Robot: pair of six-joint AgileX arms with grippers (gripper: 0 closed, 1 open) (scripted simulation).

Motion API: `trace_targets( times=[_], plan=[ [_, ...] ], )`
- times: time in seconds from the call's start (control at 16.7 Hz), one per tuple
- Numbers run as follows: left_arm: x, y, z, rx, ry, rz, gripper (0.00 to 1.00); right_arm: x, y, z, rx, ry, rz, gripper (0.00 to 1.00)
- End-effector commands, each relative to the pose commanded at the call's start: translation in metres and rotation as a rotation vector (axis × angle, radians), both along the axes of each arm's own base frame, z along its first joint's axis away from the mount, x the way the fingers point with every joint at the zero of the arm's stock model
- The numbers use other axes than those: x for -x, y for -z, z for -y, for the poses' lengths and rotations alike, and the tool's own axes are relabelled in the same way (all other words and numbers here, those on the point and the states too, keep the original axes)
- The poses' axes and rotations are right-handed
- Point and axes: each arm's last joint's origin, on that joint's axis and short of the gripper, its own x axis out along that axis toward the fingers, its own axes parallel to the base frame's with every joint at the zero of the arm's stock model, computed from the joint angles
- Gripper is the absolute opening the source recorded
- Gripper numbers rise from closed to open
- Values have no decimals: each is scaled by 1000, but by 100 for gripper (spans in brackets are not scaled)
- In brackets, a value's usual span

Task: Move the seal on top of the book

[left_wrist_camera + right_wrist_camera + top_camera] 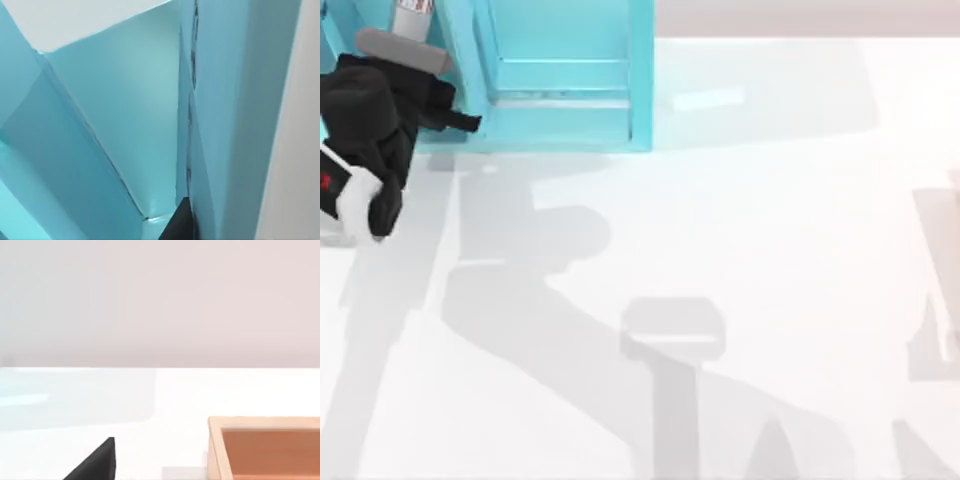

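There is an open tan-brown box with a paler rim. The box stands on the white table close in front of my right gripper (95, 462), of which a dark tip shows beside it. My left gripper (405, 55) is at the table's far left, pushed into the left compartment of the teal shelf unit (570, 70). In the left wrist view, teal walls (120, 115) surround a dark tip of that gripper (180, 225). The book is hidden.
The teal shelf unit stands along the back edge, from the far left to about the middle. The white table (720, 250) stretches open in front of it and to the right, crossed by grey arm shadows.
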Motion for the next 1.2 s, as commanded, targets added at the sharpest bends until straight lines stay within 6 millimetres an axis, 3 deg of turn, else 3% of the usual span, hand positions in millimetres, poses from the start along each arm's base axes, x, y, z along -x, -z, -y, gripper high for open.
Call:
trace_targets(
  times=[0.48, 0.66, 0.78, 0.96, 1.2],
  plan=[
    [1, 5, -3, -7, -6, -15, 0, 0, 0, 0, 0, 0, 0, 100],
    [4, -4, -2, -6, -6, -18, 0, 0, 0, 0, 0, 0, 0, 100],
    [11, -23, -2, -3, -9, -25, 0, 0, 0, 0, 0, 0, 0, 100],
    [32, -67, -3, 1, -16, -29, 0, 0, 0, 0, 0, 0, 0, 100],
    [84, -137, -4, 8, -20, -13, 0, 0, 0, 0, 0, 0, 0, 100]
  ],
)
